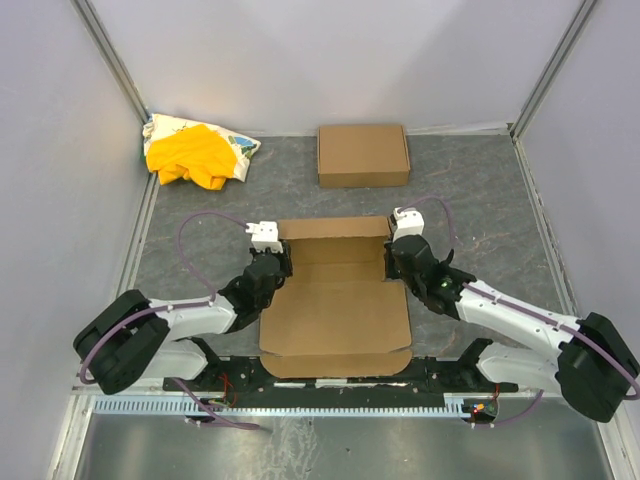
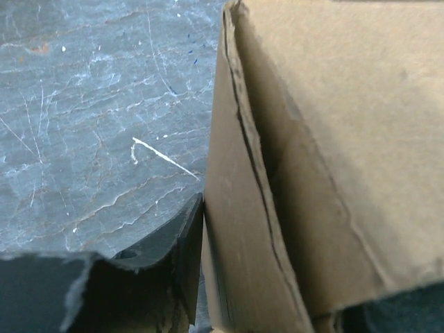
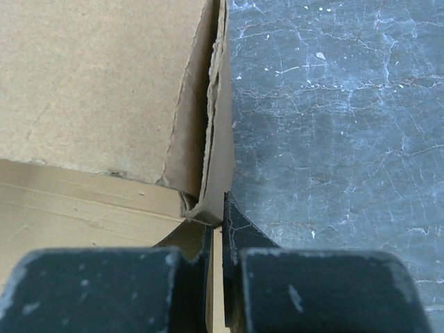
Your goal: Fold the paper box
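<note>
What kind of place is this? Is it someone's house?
Probably a robot test booth, not a house: plain white walls close around a grey table, where a left arm and right arm bolted at its edge handle a paper box.

Bright, even, diffuse light fell from above in the overhead view. The pale walls [image 1: 330, 50] were washed smooth without hot spots, and the table [image 1: 480, 200] carried only faint, soft-edged shadows along the sides of the paper box [image 1: 335, 315]. That picture was sharp throughout. Both wrist views were dimmer and cooler in tone. In the left wrist view the close cardboard was soft and out of focus, while the far table surface stayed crisp. In the right wrist view the right end effector [image 3: 222, 225] was a blurred dark mass at the near edge, and deep shade sat in the cardboard fold.
</note>
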